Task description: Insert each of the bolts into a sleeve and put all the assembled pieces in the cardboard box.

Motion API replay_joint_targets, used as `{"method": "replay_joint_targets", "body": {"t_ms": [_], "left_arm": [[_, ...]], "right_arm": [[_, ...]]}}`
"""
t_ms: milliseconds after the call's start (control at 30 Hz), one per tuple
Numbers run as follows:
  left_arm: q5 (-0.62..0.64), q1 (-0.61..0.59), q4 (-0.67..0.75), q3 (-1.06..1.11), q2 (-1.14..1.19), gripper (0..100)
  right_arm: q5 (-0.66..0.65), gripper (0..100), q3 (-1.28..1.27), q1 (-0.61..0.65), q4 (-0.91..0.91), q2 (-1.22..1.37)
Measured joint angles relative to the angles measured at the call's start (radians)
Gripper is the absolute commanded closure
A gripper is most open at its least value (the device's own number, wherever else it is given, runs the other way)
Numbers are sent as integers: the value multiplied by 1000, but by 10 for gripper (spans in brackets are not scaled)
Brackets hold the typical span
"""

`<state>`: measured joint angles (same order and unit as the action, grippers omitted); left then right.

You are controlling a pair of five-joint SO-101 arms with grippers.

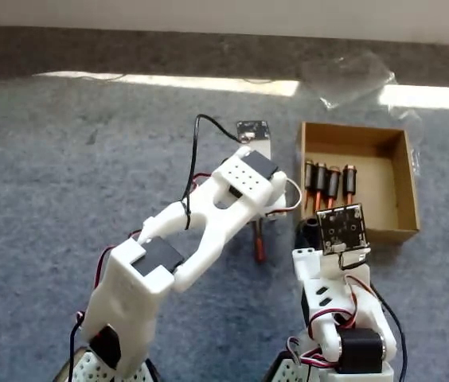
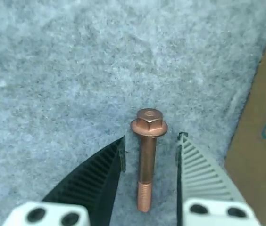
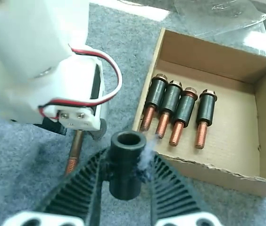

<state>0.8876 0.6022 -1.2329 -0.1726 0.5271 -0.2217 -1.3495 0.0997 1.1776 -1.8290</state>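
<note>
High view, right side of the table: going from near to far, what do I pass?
Right arm → black sleeve → four assembled pieces → cardboard box's far wall → clear plastic bag.

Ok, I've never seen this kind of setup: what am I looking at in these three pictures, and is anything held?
Two white robot arms stand side by side on a grey carpet. One picture looks down from above; the other two come from a camera on each wrist. The left gripper is open, astride a copper bolt lying on the carpet. The right gripper is shut on a black sleeve. The cardboard box holds four bolts already in sleeves.
</note>
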Motion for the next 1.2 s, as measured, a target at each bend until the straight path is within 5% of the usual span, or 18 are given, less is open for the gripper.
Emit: {"method": "replay_joint_targets", "body": {"t_ms": [700,1200], "left_arm": [[-3,6,-21,-110,118,934],[-354,-23,-52,-110,123,929]], "right_arm": [[0,995,0,0,0,0],[-9,995,0,0,0,0]]}}
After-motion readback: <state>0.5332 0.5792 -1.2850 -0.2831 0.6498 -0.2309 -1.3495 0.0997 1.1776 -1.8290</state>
